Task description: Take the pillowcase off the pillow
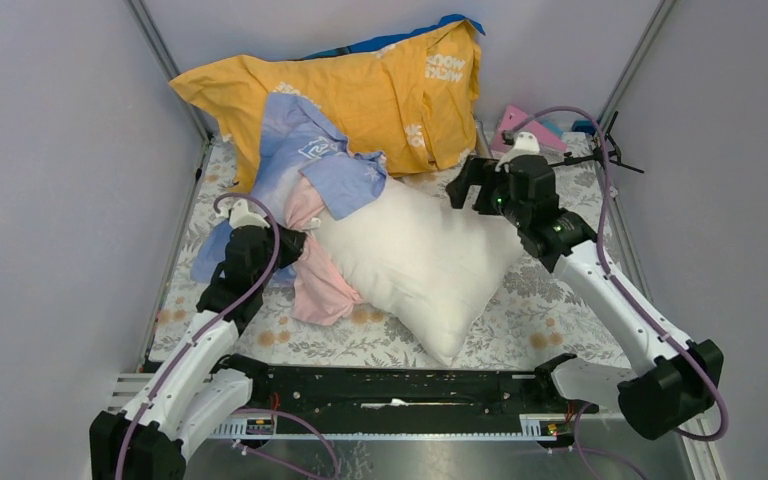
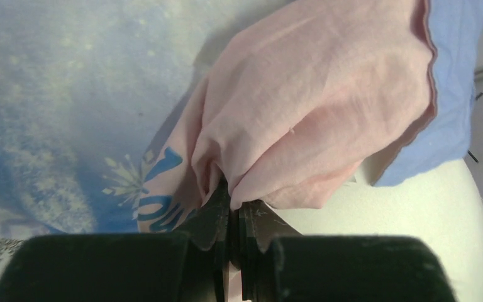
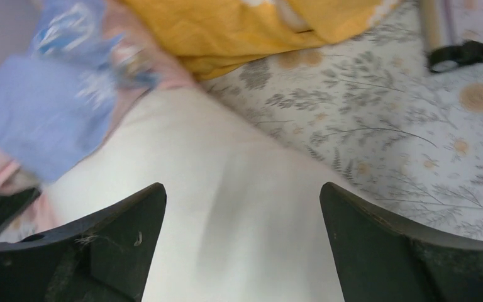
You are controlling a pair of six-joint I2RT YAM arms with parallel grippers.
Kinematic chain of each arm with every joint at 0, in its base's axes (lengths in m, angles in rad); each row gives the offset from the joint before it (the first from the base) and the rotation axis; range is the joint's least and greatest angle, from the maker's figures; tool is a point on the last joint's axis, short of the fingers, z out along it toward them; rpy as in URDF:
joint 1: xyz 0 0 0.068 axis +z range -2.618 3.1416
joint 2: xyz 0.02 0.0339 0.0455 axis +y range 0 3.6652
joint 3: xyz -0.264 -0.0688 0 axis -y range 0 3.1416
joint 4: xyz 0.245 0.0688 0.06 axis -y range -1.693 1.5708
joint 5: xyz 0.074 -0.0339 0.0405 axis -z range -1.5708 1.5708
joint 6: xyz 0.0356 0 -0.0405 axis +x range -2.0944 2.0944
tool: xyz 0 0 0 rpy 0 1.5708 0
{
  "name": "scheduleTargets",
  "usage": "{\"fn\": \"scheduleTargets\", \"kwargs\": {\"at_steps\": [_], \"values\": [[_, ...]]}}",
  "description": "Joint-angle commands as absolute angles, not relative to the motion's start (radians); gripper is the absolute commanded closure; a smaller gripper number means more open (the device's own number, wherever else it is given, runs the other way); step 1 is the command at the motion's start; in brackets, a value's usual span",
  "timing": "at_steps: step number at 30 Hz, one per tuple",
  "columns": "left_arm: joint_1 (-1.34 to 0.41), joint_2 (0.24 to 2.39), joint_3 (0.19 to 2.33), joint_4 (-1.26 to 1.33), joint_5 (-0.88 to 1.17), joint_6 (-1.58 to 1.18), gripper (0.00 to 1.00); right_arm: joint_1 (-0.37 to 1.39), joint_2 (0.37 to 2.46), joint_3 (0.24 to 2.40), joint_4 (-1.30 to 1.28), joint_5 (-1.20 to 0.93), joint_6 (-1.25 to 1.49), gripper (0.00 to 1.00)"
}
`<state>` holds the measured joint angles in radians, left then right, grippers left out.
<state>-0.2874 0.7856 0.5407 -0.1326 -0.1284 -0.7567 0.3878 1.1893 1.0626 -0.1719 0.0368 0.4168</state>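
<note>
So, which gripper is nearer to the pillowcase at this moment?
Left. The left gripper is shut on a pink fold of the pillowcase. The right gripper hangs open over the bare white pillow, apart from the pillowcase.

Yellow-orange cushion (image 1: pixel 360 95) at back, on floral cloth (image 1: pixel 550 310).

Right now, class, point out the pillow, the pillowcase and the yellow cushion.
pillow (image 1: pixel 430 265): top view, bare white middle.
pillowcase (image 1: pixel 302 158): top view, bunched blue part.
yellow cushion (image 1: pixel 360 95): top view, middle of its cover.

Pillowcase (image 3: pixel 44 110) blurred; pillow (image 1: pixel 420 265) partly hidden beneath it.
</note>
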Motion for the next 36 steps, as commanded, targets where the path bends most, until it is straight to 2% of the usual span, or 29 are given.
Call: {"fn": "scheduleTargets", "kwargs": {"at_steps": [1, 6, 11, 18, 19, 20, 22, 23, 24, 29, 32, 36], "values": [[-0.285, 0.821, 0.592, -0.031, 0.028, -0.713, 1.00, 0.582, 1.158, 1.170, -0.335, 0.135, 0.245, 0.00], [-0.285, 0.807, 0.575, -0.018, 0.035, -0.717, 1.00, 0.755, 1.168, 1.217, -0.408, 0.143, 0.238, 0.01], [-0.285, 0.796, 0.571, -0.021, 0.033, -0.710, 1.00, 0.977, 1.269, 1.142, -0.411, 0.235, 0.281, 0.00], [-0.285, 0.808, 0.571, -0.016, 0.032, -0.709, 1.00, 1.003, 1.361, 0.993, -0.404, 0.358, 0.306, 0.01], [-0.285, 0.809, 0.569, -0.015, 0.032, -0.707, 1.00, 1.003, 1.360, 0.969, -0.395, 0.405, 0.310, 0.08], [-0.285, 0.807, 0.568, -0.018, 0.027, -0.707, 1.00, 1.002, 1.359, 0.946, -0.383, 0.464, 0.318, 0.26], [-0.285, 0.799, 0.562, -0.028, 0.007, -0.710, 1.00, 0.983, 1.346, 0.911, -0.375, 0.568, 0.350, 0.72], [-0.285, 0.791, 0.558, -0.037, -0.011, -0.713, 1.00, 0.954, 1.328, 0.898, -0.375, 0.587, 0.377, 0.90], [-0.285, 0.780, 0.556, -0.048, -0.039, -0.718, 1.00, 0.893, 1.298, 0.884, -0.375, 0.587, 0.422, 1.00], [-0.284, 0.694, 0.506, -0.072, -0.155, -0.763, 1.00, 0.644, 0.996, 0.727, -0.229, 0.538, 0.476, 1.00], [-0.285, 0.644, 0.488, -0.122, -0.295, -0.795, 1.00, 0.565, 0.823, 0.691, -0.208, 0.666, 0.472, 1.00], [-0.284, 0.617, 0.471, -0.286, -0.557, -0.967, 1.00, 0.552, 0.689, 0.678, -0.233, 0.817, 0.537, 1.00]]}}
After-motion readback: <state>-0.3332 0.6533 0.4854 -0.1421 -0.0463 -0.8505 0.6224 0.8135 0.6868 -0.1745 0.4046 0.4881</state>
